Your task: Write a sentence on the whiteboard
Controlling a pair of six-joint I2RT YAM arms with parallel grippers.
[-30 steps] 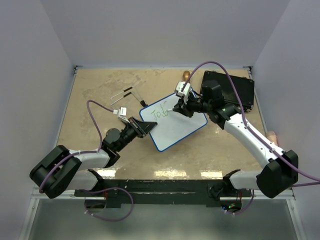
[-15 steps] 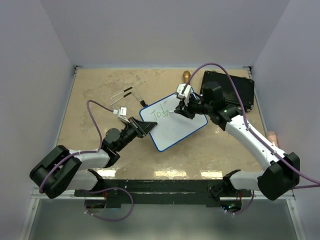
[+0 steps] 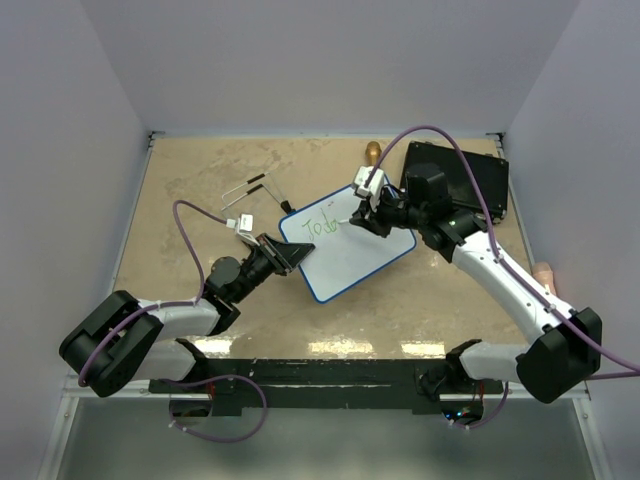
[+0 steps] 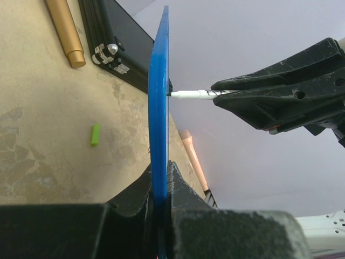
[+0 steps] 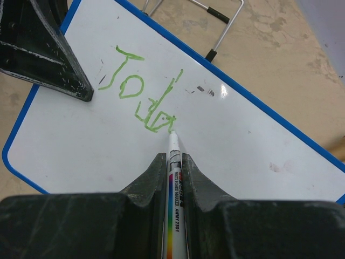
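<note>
The left pincer (image 3: 290, 255) is clamped narrow on the short edge of the whiteboard (image 3: 350, 262), one finger on each face. The left wrist view shows the blue rim (image 4: 159, 108) edge-on between its tips. From that grip the board's long axis runs away to the right and slightly toward the far side of the bench (image 3: 200, 170), with one corner pointing back at the arm bases. Green lettering (image 5: 141, 94) follows the long axis, starting just beside the left pincer. At its right end the marker (image 5: 173, 178) touches the white face with its tip. The right pincer (image 3: 362, 217) is closed tight around the marker's barrel. A black case (image 3: 480, 180) lies beyond the right pincer, with a gold cylinder (image 3: 372, 152) just left of it.
</note>
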